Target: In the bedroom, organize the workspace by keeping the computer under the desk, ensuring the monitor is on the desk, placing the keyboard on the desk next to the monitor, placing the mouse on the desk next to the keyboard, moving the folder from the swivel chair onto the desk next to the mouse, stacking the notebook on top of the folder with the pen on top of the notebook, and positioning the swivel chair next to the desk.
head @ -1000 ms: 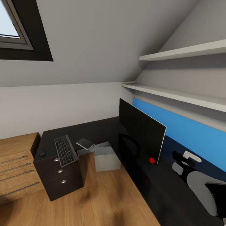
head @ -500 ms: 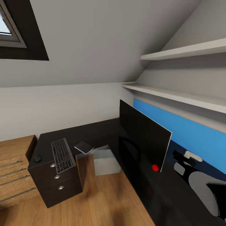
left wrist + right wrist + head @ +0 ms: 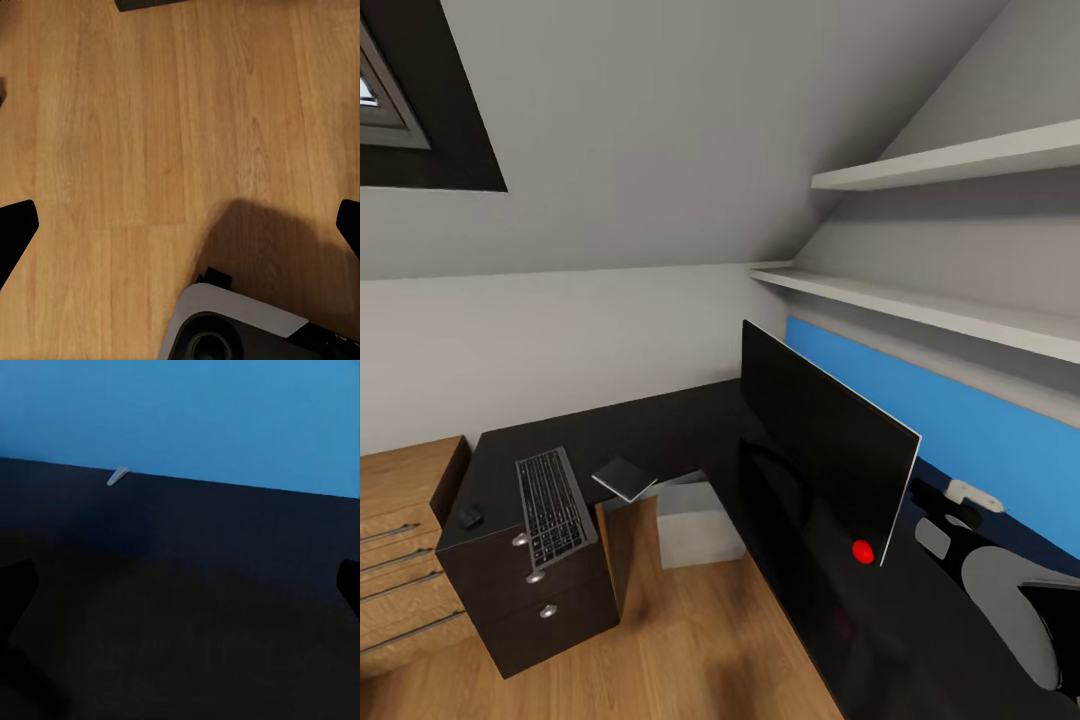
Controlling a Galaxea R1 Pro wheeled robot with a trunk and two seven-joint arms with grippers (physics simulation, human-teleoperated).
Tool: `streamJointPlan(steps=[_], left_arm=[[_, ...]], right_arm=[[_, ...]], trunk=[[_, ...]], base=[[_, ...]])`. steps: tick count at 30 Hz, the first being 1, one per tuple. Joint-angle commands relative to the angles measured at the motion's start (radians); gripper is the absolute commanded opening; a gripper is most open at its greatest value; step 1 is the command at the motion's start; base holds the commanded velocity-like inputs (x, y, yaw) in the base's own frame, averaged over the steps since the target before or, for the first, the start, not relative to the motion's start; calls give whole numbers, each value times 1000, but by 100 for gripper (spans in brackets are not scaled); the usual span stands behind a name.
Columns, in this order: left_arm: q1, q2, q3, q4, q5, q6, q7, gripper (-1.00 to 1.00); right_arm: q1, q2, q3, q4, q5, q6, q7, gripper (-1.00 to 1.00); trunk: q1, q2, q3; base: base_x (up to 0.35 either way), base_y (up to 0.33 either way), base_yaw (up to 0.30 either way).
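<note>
The black desk (image 3: 650, 430) runs in an L along two walls, with a blue back panel (image 3: 1000, 440). On it stands the wide black monitor (image 3: 820, 450), with a red dot near its lower corner. The keyboard (image 3: 550, 492) lies over the drawer unit, the small black mouse (image 3: 470, 517) to its left and the dark-grey notebook (image 3: 625, 477) at the desk's inner edge. The light-grey computer (image 3: 698, 520) sits on the floor, partly under the desk. A pale pen (image 3: 117, 475) lies by the blue panel. My right gripper (image 3: 180, 592) hangs open over the black top; my left gripper (image 3: 180, 225) is open over the wood floor. Folder and swivel chair are out of view.
A light-wood drawer chest (image 3: 400, 540) stands left of the desk's black drawers (image 3: 540, 590). Two white wall shelves (image 3: 940, 160) (image 3: 920, 305) hang above the blue panel under a sloped ceiling. My right arm (image 3: 1010, 610) rests over the desk. Wood floor (image 3: 690, 640) spreads before the desk.
The whole head view has shifted, so the camera moved: desk end, keyboard and window slid left in the picture and the monitor looms larger. No thing moved on its own.
</note>
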Motion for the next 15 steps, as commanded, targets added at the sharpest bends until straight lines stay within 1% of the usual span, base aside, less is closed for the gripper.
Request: streamJointPlan(steps=[1, 4, 8, 9, 10, 12, 15], left_arm=[[0, 1, -9, -2, 9, -3, 7, 100], [0, 1, -9, -2, 9, -3, 7, 100], [0, 1, -9, -2, 9, -3, 7, 100], [0, 1, -9, -2, 9, -3, 7, 100], [0, 2, -9, -2, 9, -3, 7, 100], [0, 1, -9, -2, 9, -3, 7, 100], [0, 2, -9, -2, 9, -3, 7, 100]], right_arm=[[-1, 0, 1, 0, -1, -3, 1, 100], [11, 0, 5, -1, 8, -5, 12, 100], [25, 0, 7, -2, 50, -14, 41, 100], [28, 0, 7, -1, 77, -23, 56, 100], [29, 0, 8, -1, 91, -29, 63, 100], [33, 0, 8, -1, 142, -46, 87, 100], [38, 0, 8, 0, 177, -54, 108, 100]], trunk=[[0, -1, -2], [0, -1, -2], [0, -1, -2], [0, -1, -2], [0, -1, -2], [0, -1, -2], [0, -1, -2]], base=[[10, 0, 0], [5, 0, 0], [1, 0, 0], [0, 0, 0], [0, 0, 0], [0, 0, 0], [0, 0, 0]])
